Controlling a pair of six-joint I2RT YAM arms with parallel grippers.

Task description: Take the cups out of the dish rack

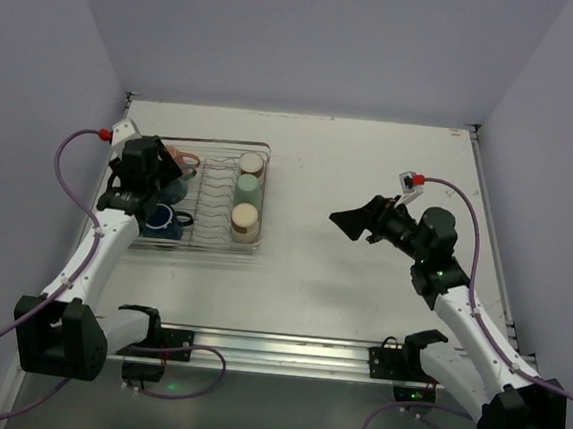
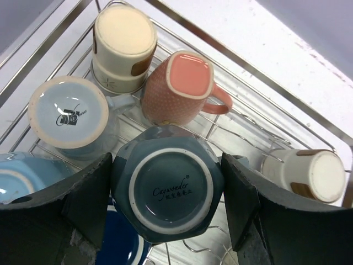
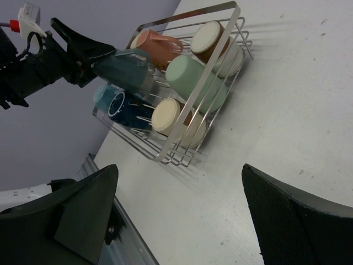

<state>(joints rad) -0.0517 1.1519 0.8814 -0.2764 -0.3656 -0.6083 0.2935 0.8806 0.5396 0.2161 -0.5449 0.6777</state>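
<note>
My left gripper (image 2: 167,190) is shut on an upside-down grey-teal mug (image 2: 168,185), with one finger pressed on each side of it. In the right wrist view this mug (image 3: 124,66) hangs a little above the dish rack (image 3: 220,55). Inside the rack stand a salmon pink mug (image 2: 185,88), a light blue mug (image 2: 71,116), a navy mug (image 2: 118,243), a pale green tumbler (image 1: 248,186) and beige tumblers (image 1: 252,161). My right gripper (image 1: 351,223) hovers open over bare table, well right of the rack, with nothing between its fingers.
The rack (image 1: 264,203) sits at the left of the white table, close to the left wall. Walls close in the back and both sides. A metal rail (image 1: 275,346) runs along the near edge between the arm bases.
</note>
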